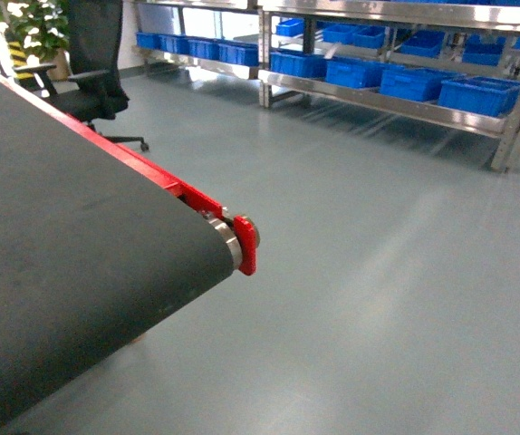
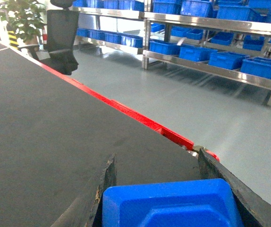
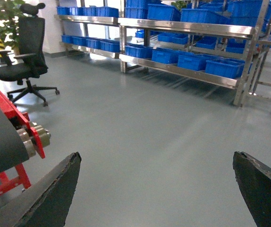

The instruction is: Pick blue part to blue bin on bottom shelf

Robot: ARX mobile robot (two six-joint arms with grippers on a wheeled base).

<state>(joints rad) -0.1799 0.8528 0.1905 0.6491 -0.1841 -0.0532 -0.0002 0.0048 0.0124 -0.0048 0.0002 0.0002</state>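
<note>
The blue part (image 2: 171,204) sits between the two dark fingers of my left gripper (image 2: 156,156), which is shut on it just above the black conveyor belt (image 2: 55,132). My right gripper (image 3: 156,154) is open, with only grey floor between its fingers. Neither gripper appears in the head view. Across the floor stands the steel rack, and its bottom shelf (image 1: 396,106) carries a row of blue bins (image 1: 477,93). The same bottom shelf (image 3: 182,71) and its blue bins (image 3: 224,67) show in the right wrist view.
The conveyor belt (image 1: 61,227) ends in a roller with a red bracket (image 1: 245,243). A black office chair (image 1: 92,63) and a potted plant (image 1: 33,27) stand at the far left. Grey floor (image 1: 360,245) lies between the conveyor and the rack.
</note>
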